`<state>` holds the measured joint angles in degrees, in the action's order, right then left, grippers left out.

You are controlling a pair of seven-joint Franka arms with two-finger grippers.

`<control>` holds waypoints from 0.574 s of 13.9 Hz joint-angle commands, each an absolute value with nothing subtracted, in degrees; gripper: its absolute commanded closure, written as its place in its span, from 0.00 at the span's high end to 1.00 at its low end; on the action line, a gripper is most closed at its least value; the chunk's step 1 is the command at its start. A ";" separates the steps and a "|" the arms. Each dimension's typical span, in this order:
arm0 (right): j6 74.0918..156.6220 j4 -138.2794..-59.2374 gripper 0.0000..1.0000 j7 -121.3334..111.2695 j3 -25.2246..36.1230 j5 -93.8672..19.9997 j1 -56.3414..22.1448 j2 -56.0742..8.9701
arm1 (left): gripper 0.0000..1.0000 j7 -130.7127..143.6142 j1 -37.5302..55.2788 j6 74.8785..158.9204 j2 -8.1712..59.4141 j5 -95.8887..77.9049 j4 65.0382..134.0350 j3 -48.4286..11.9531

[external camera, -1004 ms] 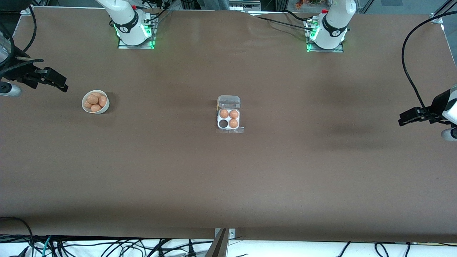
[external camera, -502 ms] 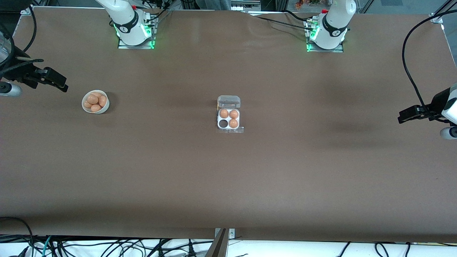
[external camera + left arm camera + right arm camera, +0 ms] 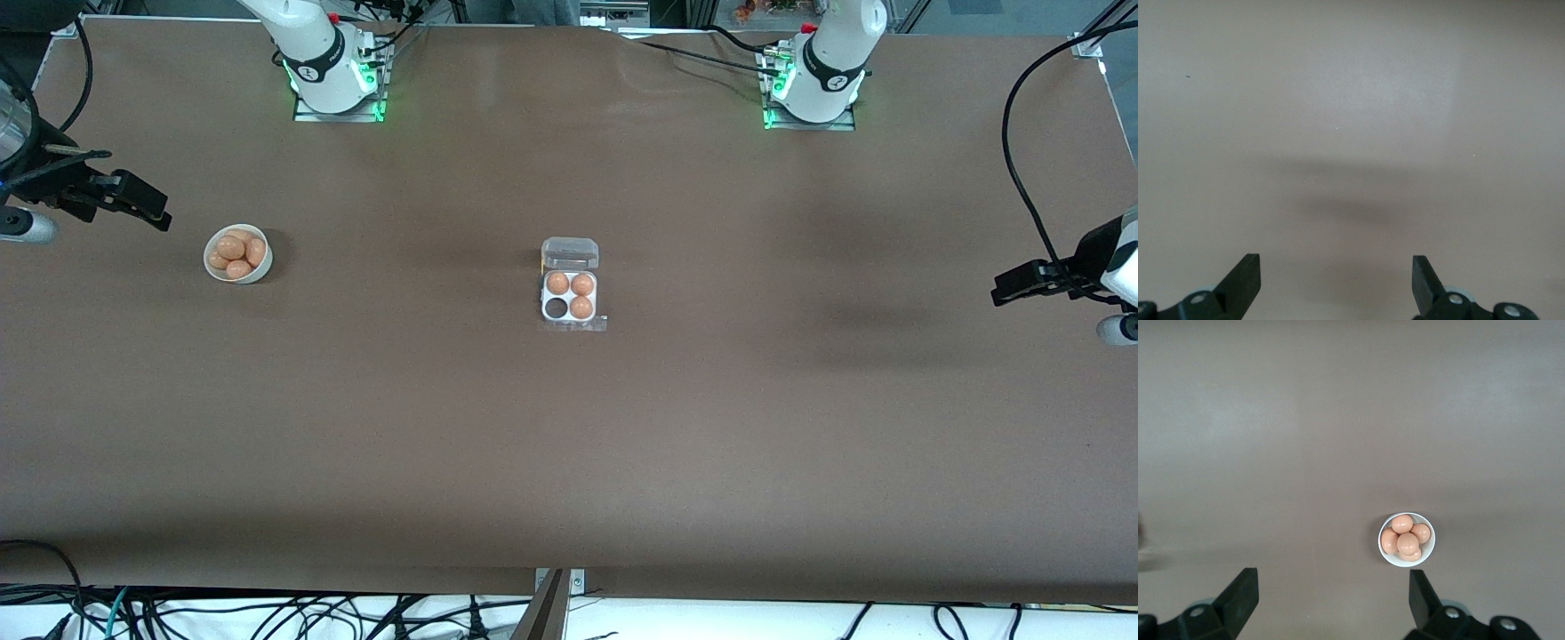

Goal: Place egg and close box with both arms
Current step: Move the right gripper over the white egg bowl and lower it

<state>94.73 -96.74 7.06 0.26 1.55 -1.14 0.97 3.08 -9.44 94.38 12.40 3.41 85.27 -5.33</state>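
The right arm's black two-finger hand (image 3: 151,213) is seen raised over the right arm's end of the brown bench (image 3: 569,444), its fingers spread wide in the right wrist view and nothing held between them. Just beside it, toward the middle of the bench, a round white bowl (image 3: 213,267) is seen resting on the bench, with a heap of smooth orange-brown eggs (image 3: 237,252) piled inside; one egg (image 3: 1407,542) is shown lying on top of the pile. At the middle of the bench, well apart from the bowl, the small square clear-plastic egg box (image 3: 570,283) is pictured with its transparent lid (image 3: 570,252) folded back toward the robots' bases. Three of its four cells are filled with eggs, and the one nearer the front camera on the right arm's side is left dark and unfilled. Over the left arm's end of the bench, the left arm's black two-finger hand (image 3: 1013,292) is held in the air, its fingers parted wide and nothing gripped.
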 commanded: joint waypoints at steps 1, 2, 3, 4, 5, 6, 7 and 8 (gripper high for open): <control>93.87 -96.42 1.00 3.80 0.09 2.20 -0.79 -2.44 | 1.00 2.72 -9.58 93.08 12.13 3.25 84.29 -5.45; 92.74 -96.42 1.00 1.52 0.17 3.33 -0.88 -4.29 | 1.00 2.72 -9.58 93.08 12.13 3.25 84.29 -5.45; 91.77 -96.50 1.00 1.32 0.18 4.99 -0.62 -5.35 | 1.00 2.72 -9.58 93.08 12.13 3.25 84.29 -5.45; 91.50 -96.76 1.00 1.06 0.61 5.27 -0.44 -6.75 | 1.00 2.72 -9.58 93.08 12.13 3.25 84.29 -5.28; 92.28 -98.42 1.00 1.05 1.66 5.71 -0.27 -7.12 | 1.00 2.72 -9.58 93.08 12.13 3.25 84.20 -5.27; 94.46 -100.70 1.00 0.97 2.10 6.76 -0.26 -7.55 | 1.00 2.72 -9.58 93.08 12.13 3.25 84.20 -5.27; 97.61 -104.03 1.00 0.97 2.72 6.85 -0.18 -7.21 | 1.00 2.72 -9.58 93.08 12.13 3.25 84.20 -5.27; 101.21 -107.46 1.00 0.97 3.33 6.86 -0.18 -6.34 | 1.00 2.72 -9.58 93.08 12.13 3.25 84.20 -5.27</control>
<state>96.26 -101.22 1.91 2.81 5.96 -0.72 -8.74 3.08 -9.44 94.34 12.40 3.41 85.20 -5.28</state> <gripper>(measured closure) 0.000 0.000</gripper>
